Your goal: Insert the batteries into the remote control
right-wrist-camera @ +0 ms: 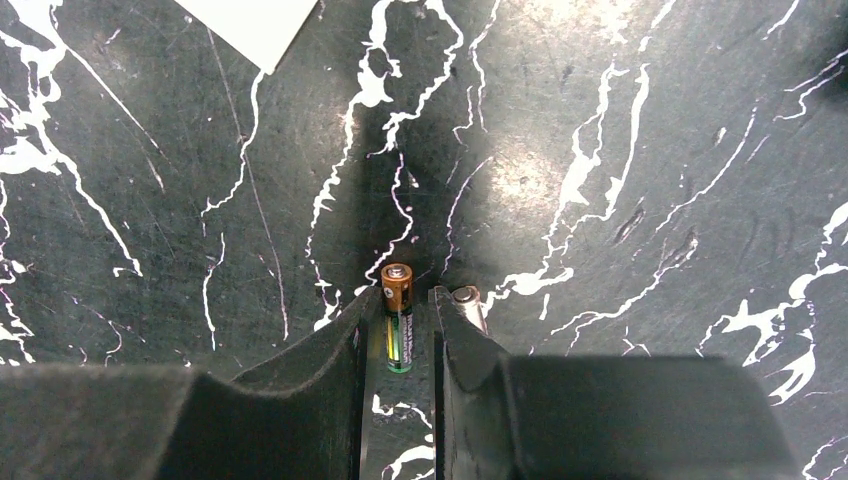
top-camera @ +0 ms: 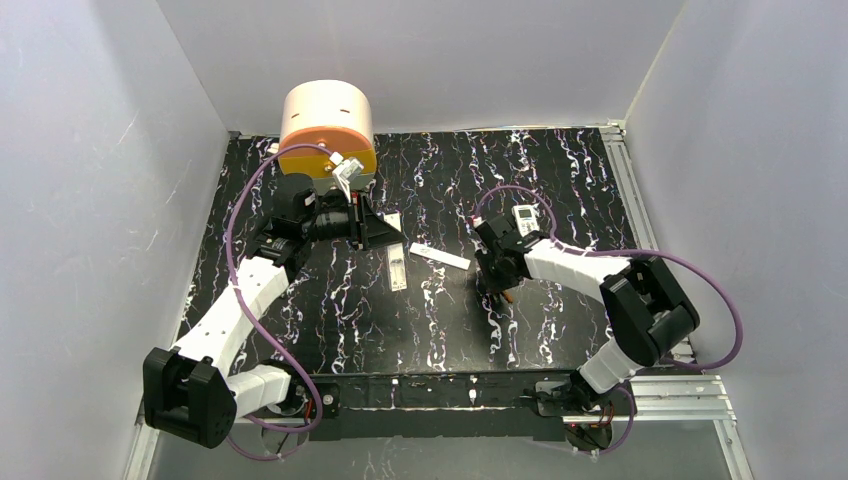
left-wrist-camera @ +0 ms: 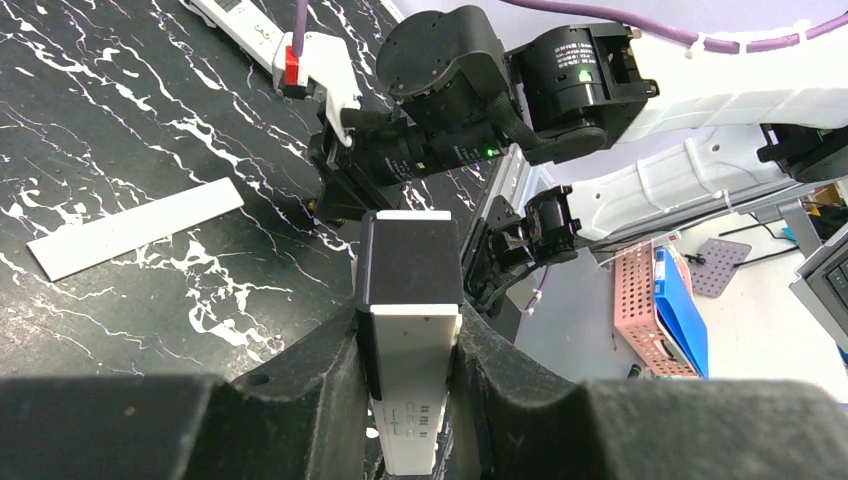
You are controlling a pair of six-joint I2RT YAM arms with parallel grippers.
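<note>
- Two batteries (right-wrist-camera: 397, 335) lie side by side on the table (right-wrist-camera: 620, 200), nearest the arm bases. The right gripper (right-wrist-camera: 402, 300) is down over them with its fingers narrowly spread. One battery sits in the gap, not yet pinched. The second battery (right-wrist-camera: 467, 300) lies just outside one finger.
- The step in hand looks like the pick of the first battery. With both on the table, none is loaded.
- The next move calls for a square squeeze on the straddled battery, then a straight lift. The neighbour is so close to the finger that any sideways slip would roll it off.
- Farther out, a plain white bar (top-camera: 440, 257) lies flat between the two arms, touched by nothing.
- The left gripper (left-wrist-camera: 410, 325) holds, well above the table, a white oblong piece (left-wrist-camera: 410, 270) with a dark far end and small print. I cannot tell whether it belongs to the remote.
- Farthest, the remote (top-camera: 527, 215) lies face up beside the right arm, its display showing and neither gripper on it. Its battery bay is hidden, so that must be exposed and the battery's ends matched to it before loading.
</note>
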